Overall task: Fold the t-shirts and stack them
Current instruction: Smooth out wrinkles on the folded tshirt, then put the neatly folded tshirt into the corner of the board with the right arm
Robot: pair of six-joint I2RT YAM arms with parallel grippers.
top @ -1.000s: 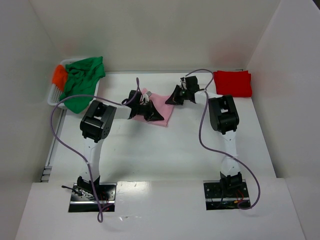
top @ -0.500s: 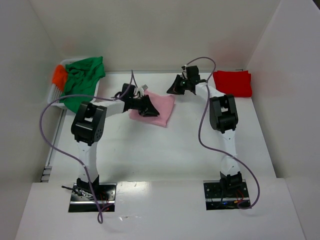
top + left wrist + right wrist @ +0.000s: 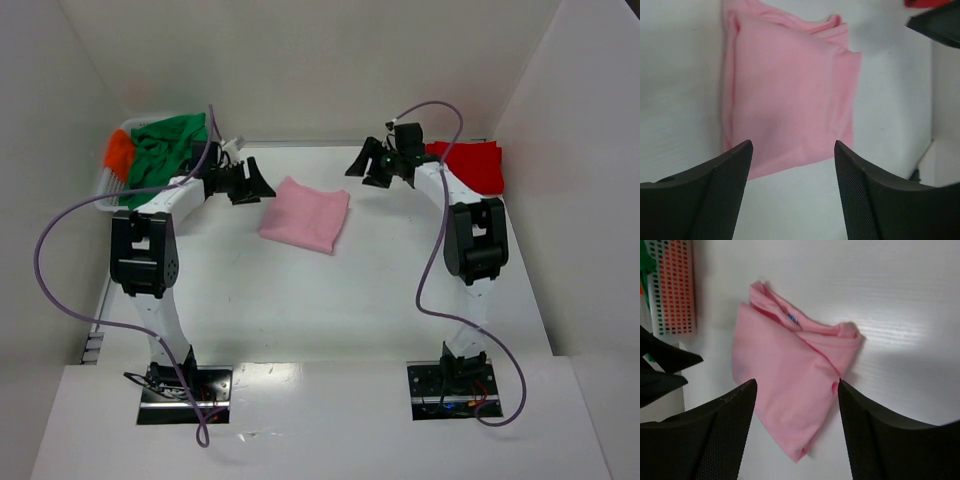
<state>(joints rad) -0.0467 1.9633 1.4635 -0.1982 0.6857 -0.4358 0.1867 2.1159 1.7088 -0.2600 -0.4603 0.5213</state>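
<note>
A folded light pink t-shirt (image 3: 306,214) lies flat at the middle of the white table, also in the left wrist view (image 3: 790,95) and the right wrist view (image 3: 790,385). My left gripper (image 3: 258,186) hangs open just left of it, nothing between its fingers (image 3: 720,190). My right gripper (image 3: 362,168) hangs open up and to the right of it, apart from the cloth. A folded red t-shirt (image 3: 470,166) lies at the back right. The green t-shirt (image 3: 165,160) and orange t-shirt (image 3: 119,152) lie bunched in the basket.
A white slotted basket (image 3: 105,192) stands at the back left corner, its wall visible in the right wrist view (image 3: 672,287). White walls close in the table on the left, back and right. Purple cables loop above both arms.
Both grippers have opened and let go of the pink t-shirt. The left arm has drawn back to the left, the right arm back to the right. The shirt now lies folded and uncovered.
</note>
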